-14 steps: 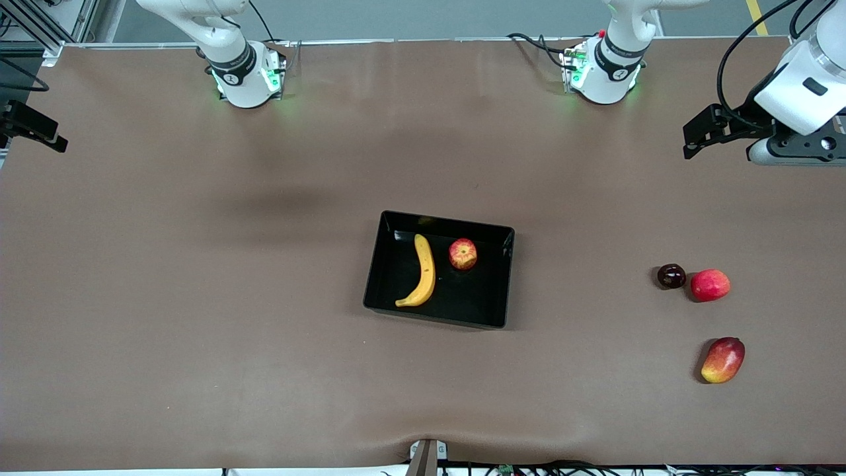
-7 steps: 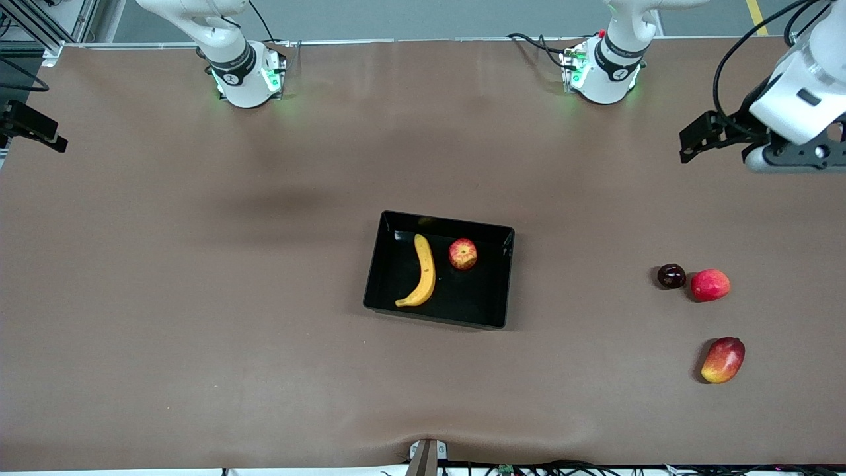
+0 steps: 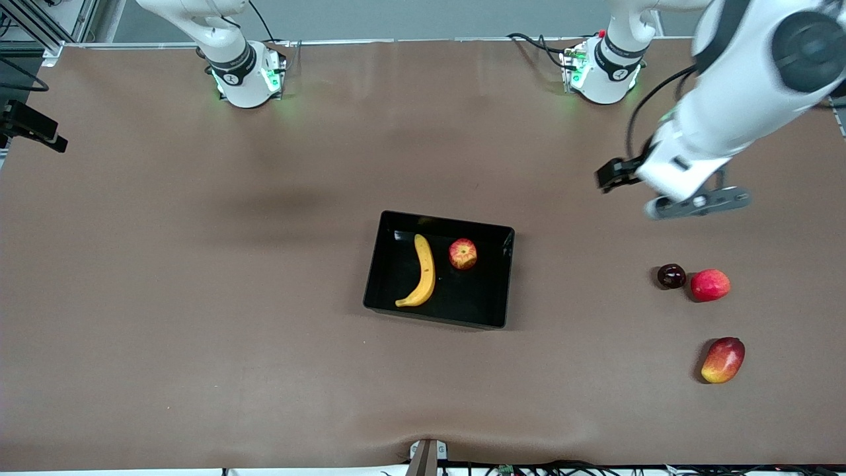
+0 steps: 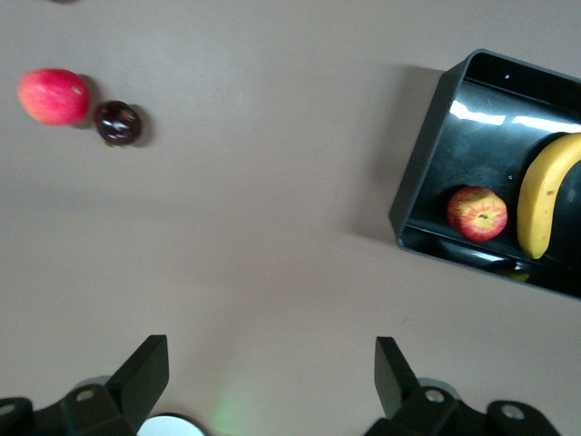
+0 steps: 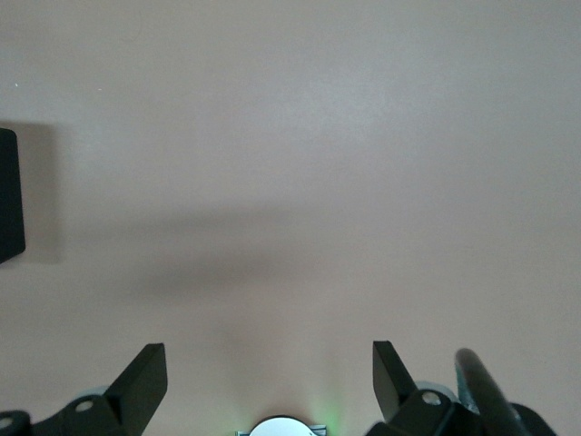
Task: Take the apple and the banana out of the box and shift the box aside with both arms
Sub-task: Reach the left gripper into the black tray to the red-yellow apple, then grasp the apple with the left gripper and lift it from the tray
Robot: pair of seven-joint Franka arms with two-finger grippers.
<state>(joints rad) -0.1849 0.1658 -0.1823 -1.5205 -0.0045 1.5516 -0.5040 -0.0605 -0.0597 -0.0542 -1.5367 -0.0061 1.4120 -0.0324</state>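
The black box (image 3: 509,281) lies mid-table with the yellow banana (image 3: 423,271) and the small red-yellow apple (image 3: 462,254) inside it, side by side. The left wrist view shows the same box (image 4: 425,159), apple (image 4: 477,213) and banana (image 4: 540,204). My left gripper (image 3: 697,202) hangs open and empty over bare table, between the box and the left arm's end of the table; its fingers (image 4: 272,352) stand wide apart. My right gripper (image 5: 268,356) is open and empty over bare table and waits at the right arm's end.
Toward the left arm's end of the table lie a dark round fruit (image 3: 671,276), a red fruit (image 3: 710,285) touching it, and a red-yellow mango (image 3: 722,359) nearer the front camera. The left wrist view also shows the red fruit (image 4: 53,95) and the dark fruit (image 4: 118,123).
The left arm has swung in from the table's end toward the box and come over the table. The right arm, the box and all the fruits have not moved.
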